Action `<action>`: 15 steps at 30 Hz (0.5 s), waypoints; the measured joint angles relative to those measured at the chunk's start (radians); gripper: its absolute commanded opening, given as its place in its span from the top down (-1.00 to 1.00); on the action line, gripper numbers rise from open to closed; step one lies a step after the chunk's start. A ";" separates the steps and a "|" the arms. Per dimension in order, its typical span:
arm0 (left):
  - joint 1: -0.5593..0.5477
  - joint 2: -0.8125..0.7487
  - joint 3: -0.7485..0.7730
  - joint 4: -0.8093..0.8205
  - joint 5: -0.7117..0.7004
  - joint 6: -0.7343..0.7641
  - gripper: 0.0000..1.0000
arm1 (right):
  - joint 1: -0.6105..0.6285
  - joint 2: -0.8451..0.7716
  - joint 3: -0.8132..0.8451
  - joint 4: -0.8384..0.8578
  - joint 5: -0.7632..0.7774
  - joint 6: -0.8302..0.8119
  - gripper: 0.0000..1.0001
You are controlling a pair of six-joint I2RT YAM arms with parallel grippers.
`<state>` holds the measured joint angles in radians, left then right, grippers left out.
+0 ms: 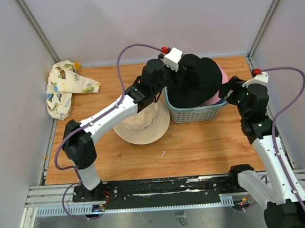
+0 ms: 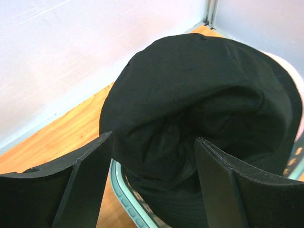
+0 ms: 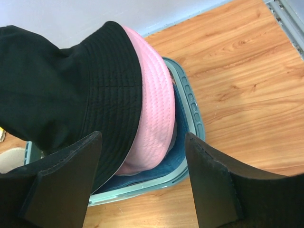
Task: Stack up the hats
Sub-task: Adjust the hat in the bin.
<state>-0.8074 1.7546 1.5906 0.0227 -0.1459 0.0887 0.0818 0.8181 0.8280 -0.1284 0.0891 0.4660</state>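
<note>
Left gripper (image 2: 154, 185) stands wide open and empty, its fingers flanking the crown of the black hat (image 1: 195, 81); the right gripper (image 3: 142, 183), equally wide, holds nothing. At centre frame a cream hat (image 1: 143, 128) lies on the table (image 1: 208, 146) under the left arm (image 1: 110, 117). Beyond, right of centre, the basket (image 1: 195, 113) holds the black hat over a pink hat (image 3: 154, 118) over a blue hat (image 3: 156, 168).

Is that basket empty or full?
Full: the basket holds a black hat over a pink hat, heaped above its rim.
</note>
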 measured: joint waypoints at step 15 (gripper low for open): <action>0.000 0.085 0.032 0.093 -0.008 0.147 0.98 | -0.129 0.063 -0.061 0.083 -0.124 0.067 -0.42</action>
<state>-0.8074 1.8400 1.6226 0.1154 -0.1543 0.2356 -0.0471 0.8814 0.7666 -0.0456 -0.0353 0.5331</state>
